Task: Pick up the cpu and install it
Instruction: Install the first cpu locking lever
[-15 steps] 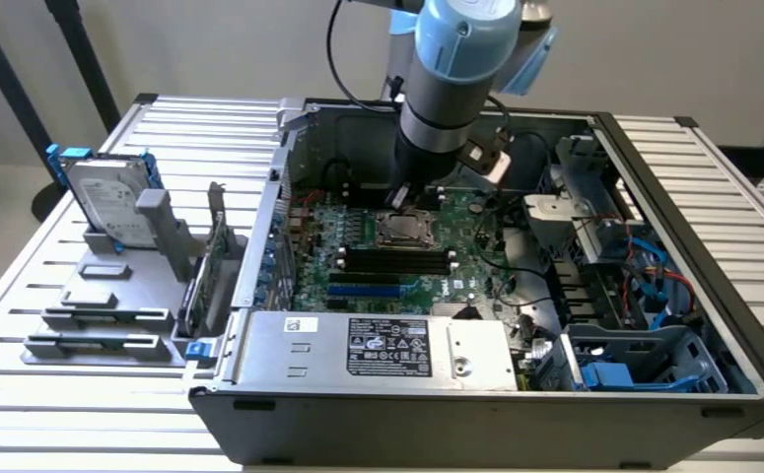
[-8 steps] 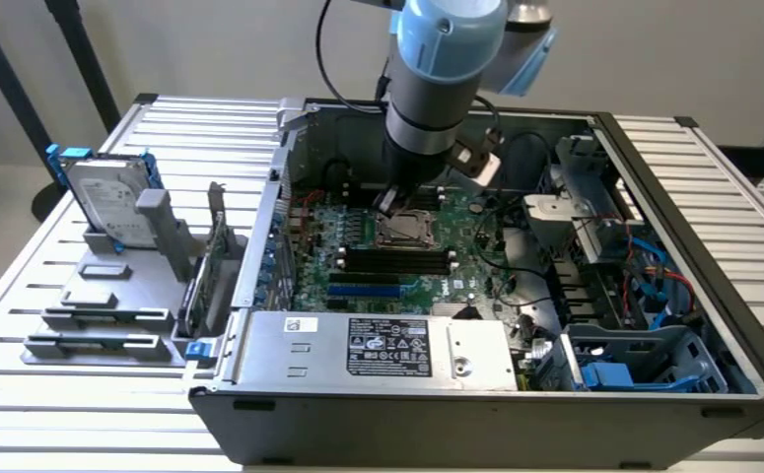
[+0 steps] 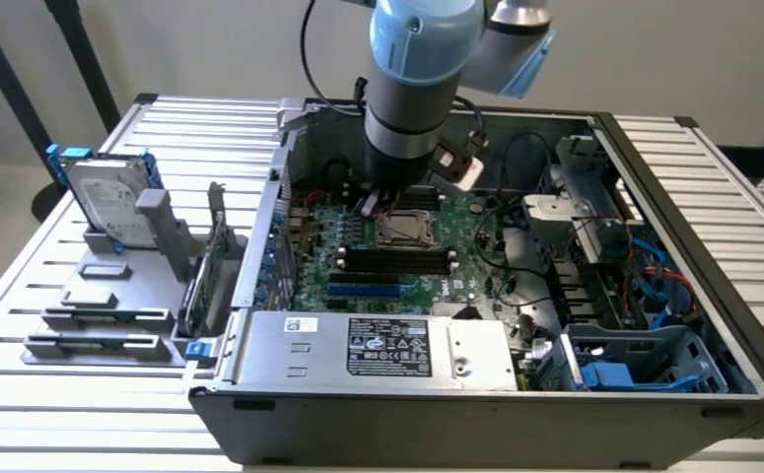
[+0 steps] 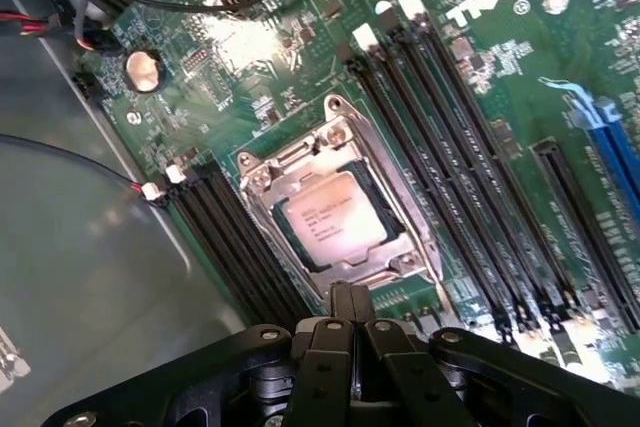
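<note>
The open computer case [image 3: 487,394] lies on its side on the slatted counter [image 3: 39,394]. Inside it, the green motherboard [image 3: 355,266] occupies the floor of the case. A silver power supply [image 3: 369,347] with a black label sits along the near wall, and a drive cage [image 3: 632,360] with blue cables fills the corner toward the exterior view's right. Black memory slots [image 4: 460,197] run in parallel rows on either side of the processor socket [image 4: 330,212].

On the counter, toward the exterior view's left, a grey parts holder [image 3: 118,296] carries a hard drive [image 3: 108,202] with blue brackets, standing upright on edge.

The arm [image 3: 415,89] descends almost vertically into the case from above, its blue-and-grey wrist segment positioned over the rear half of the motherboard. The fingers [image 4: 345,312] are pressed together and hold nothing. In the wrist view, the black finger linkage spreads across the foreground with the tips meeting at the edge of the socket frame.

The cpu [image 4: 330,219] lies flat in the socket, silver top facing upward, framed by the metal retention bracket. It sits just beyond the fingertips, close to them but not between them; whether the tips touch the socket frame cannot be determined.
</note>
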You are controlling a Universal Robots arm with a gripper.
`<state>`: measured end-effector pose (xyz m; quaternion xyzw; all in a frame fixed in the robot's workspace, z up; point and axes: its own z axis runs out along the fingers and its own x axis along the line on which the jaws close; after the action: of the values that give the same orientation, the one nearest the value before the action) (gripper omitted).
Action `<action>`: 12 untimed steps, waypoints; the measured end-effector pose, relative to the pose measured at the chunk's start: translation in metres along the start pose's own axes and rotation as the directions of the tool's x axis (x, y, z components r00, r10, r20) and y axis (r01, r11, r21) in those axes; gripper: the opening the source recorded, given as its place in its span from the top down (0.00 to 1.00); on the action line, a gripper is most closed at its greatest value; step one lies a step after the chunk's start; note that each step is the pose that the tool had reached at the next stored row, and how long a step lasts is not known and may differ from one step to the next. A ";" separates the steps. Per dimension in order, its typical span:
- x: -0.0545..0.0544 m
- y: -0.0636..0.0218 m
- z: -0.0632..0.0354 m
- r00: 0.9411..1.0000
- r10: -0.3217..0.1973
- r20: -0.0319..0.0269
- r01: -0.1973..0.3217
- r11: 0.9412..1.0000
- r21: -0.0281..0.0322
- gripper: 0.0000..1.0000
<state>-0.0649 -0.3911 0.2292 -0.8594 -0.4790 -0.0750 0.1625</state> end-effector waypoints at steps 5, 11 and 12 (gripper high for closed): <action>-0.011 -0.0016 -0.0105 1.000 0.000 0.000 0.000 1.000 0.000 0.89; -0.022 0.0038 -0.0303 1.000 0.001 0.001 -0.001 1.000 0.002 0.89; -0.024 0.0048 -0.0336 1.000 0.002 0.002 -0.002 1.000 0.003 0.89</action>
<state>-0.0728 -0.4246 0.2528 -0.8598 -0.4781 -0.0735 0.1634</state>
